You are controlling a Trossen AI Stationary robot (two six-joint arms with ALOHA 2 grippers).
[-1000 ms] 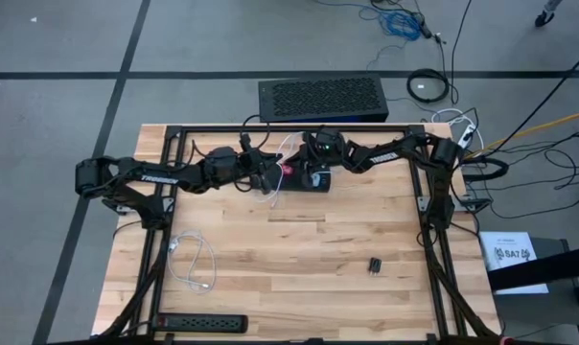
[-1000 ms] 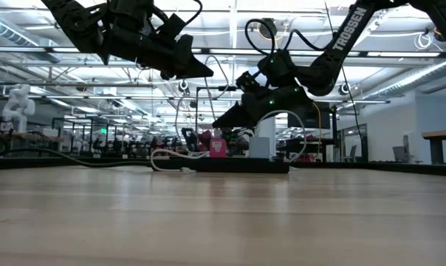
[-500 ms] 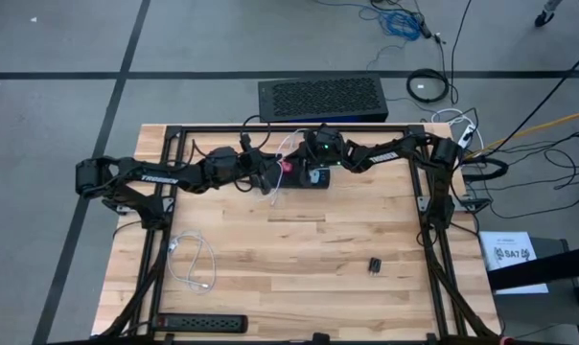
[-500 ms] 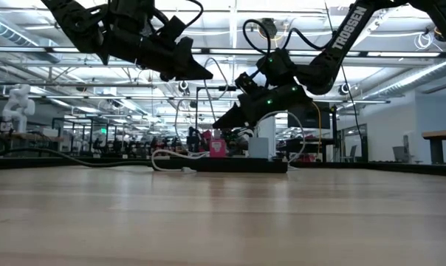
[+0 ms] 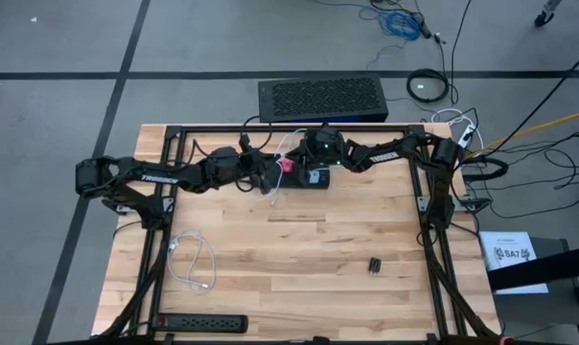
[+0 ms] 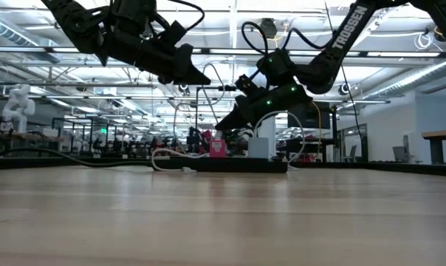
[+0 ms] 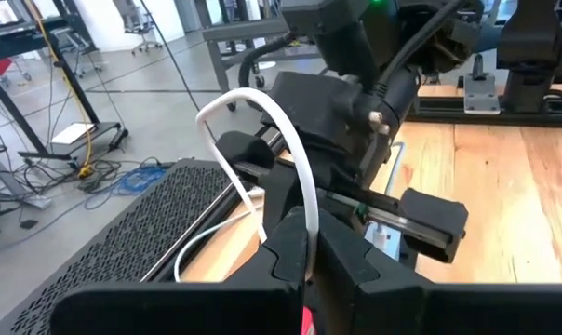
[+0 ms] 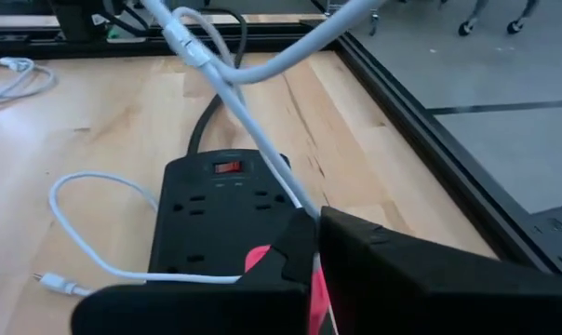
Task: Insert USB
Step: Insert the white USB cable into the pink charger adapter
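A black power strip (image 5: 320, 182) lies near the table's far edge and also shows in the right wrist view (image 8: 220, 200). A pink block (image 6: 218, 147) stands near its middle. A white cable (image 7: 295, 158) loops between both arms. My left gripper (image 5: 272, 178) is raised above the strip's left end and is shut on the cable. My right gripper (image 5: 304, 174) hovers low over the pink block, shut on the same cable (image 8: 262, 154). The cable's plug end is hidden between the fingers. My left gripper pinches the white cable (image 7: 309, 228) between its two fingers, which lie across it. The cable arches up from the fingers and is lifted clear of the table. My right gripper pinches the white cable (image 8: 298, 200) between its fingers, slanting down from the table's right. The cable runs away from the fingertips toward the other arm, and the fingers hide its end.
A second white cable (image 5: 194, 261) lies coiled on the near left of the table. A second black power strip (image 5: 203, 324) sits at the near edge and a small black adapter (image 5: 375, 264) on the near right. A black perforated box (image 5: 321, 98) stands beyond the far edge.
My right gripper has shifted slightly above the pink block. Both grippers stay shut on the white cable.
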